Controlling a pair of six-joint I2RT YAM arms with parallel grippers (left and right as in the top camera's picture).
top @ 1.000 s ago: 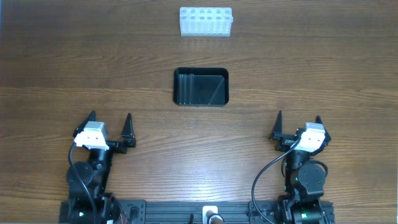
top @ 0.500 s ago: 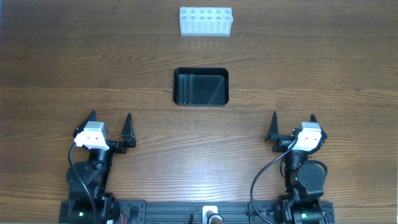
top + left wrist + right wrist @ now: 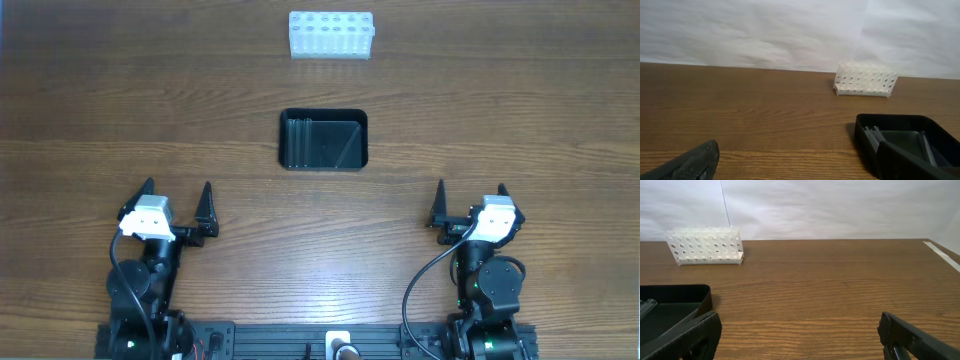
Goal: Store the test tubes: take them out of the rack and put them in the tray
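**Tubes down in the tray, both claws open and well back**

The clear test tubes [image 3: 300,140] lie flat in the black tray [image 3: 323,112], bunched lengthwise along its left side. One more thin shape lies aslant across the right half. The tray sits about mid-table on the wooden table [image 3: 100,100], centred between the left and right edges.

Beyond it, close to the far edge and apart from the tray, stands the white rack [image 3: 331,35], upright with its long side facing the arms. Rows of holes show along its top and front. Whether any tube remains inside cannot be told.

The left gripper [image 3: 178,186] sits toward the near edge on the left half of the table. Its two dark fingers are spread wide with nothing between them. The tray is ahead of it and off to its right, well apart, and the left wrist view shows the tray's near corner with the tubes' ends inside.

The right gripper [image 3: 472,187] mirrors it on the right half, jaws also parted and empty. It points up the table, with the tray ahead and to its left, well apart. Neither claw touches the tray, tubes or rack.
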